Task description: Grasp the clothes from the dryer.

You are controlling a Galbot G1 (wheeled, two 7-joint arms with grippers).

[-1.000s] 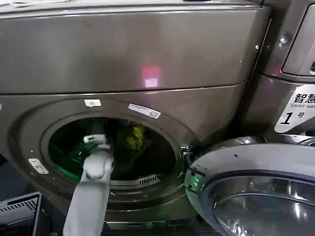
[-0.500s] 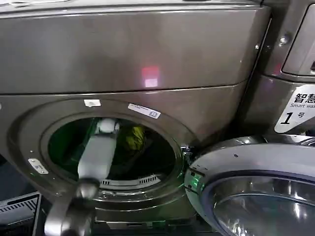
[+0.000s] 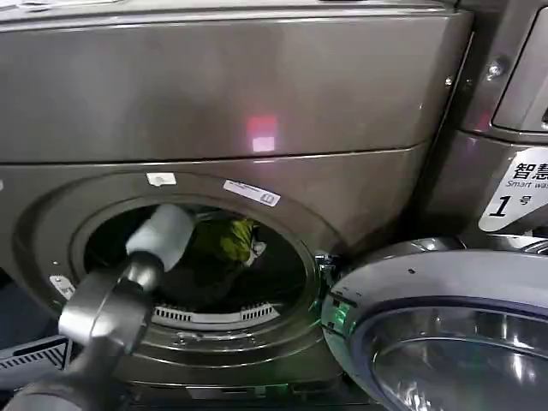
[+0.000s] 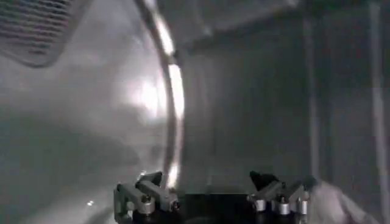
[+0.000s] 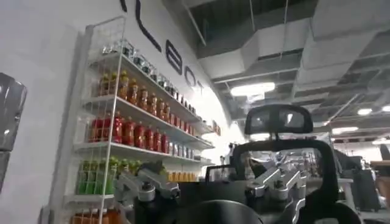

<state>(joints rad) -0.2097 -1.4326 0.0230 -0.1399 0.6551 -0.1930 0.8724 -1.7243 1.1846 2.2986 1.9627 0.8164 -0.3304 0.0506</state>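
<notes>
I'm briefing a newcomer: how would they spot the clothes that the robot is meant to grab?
Find the big bronze-grey dryer with its round door swung open to the right. Look through the porthole: the clothes are a small yellow-green bundle with a bit of white cloth, just right of the left arm. It is the only bright colour inside.

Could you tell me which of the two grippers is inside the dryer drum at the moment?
The left gripper: its wrist view shows open fingers against the dryer's metal drum wall. The right gripper, also open, faces shelves of bottles out in the room.
</notes>
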